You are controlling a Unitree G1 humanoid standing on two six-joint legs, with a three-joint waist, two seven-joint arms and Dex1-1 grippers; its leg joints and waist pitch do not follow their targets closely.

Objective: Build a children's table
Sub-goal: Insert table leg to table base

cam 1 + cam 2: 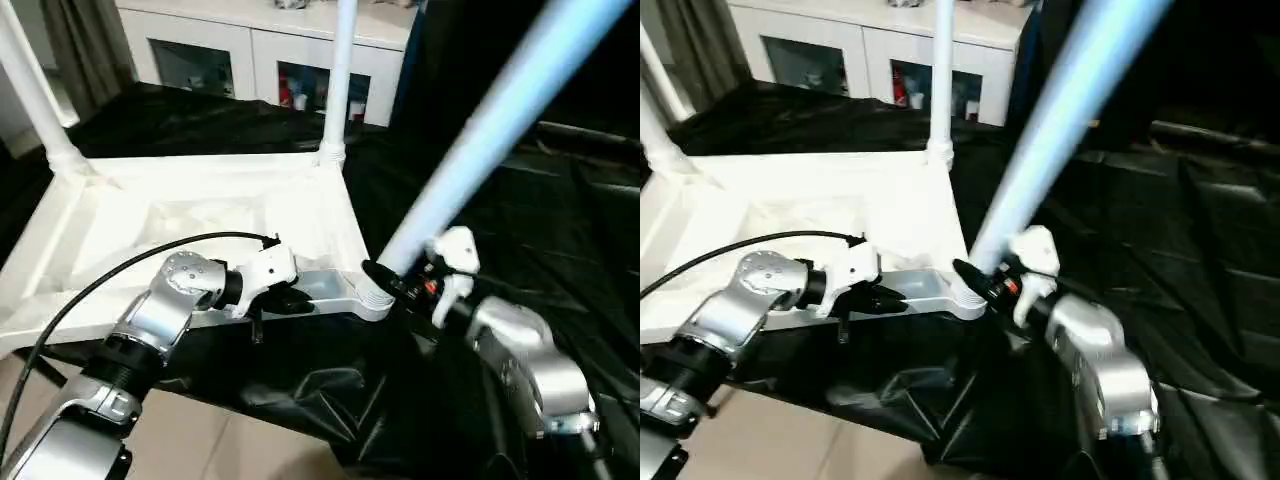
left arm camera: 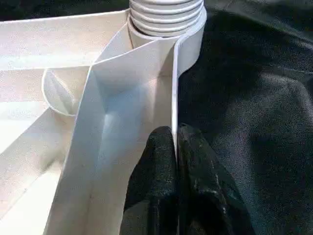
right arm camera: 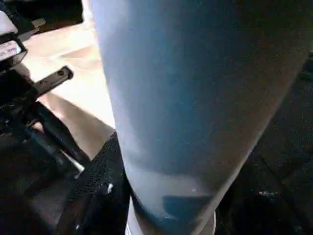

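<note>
A black cloth [image 1: 480, 190] covers the work surface, and a white cabinet [image 1: 260, 50] with glass doors stands behind it. The white table top [image 1: 200, 225] lies on the cloth with its ribbed underside up. Two legs already stand in its far corners: one at the far left corner [image 1: 30, 90], one at the far right corner [image 1: 340, 70]. My left gripper [image 2: 175, 147] is pinched tight on the thin near rim of the top, one black finger on each side of the wall, just beside the near right corner socket [image 2: 166, 14]. My right gripper [image 1: 385, 280] holds the third leg [image 1: 490, 130] low down, its fingers closed around the tube where the threaded end enters that socket. The leg leans away to the right.
</note>
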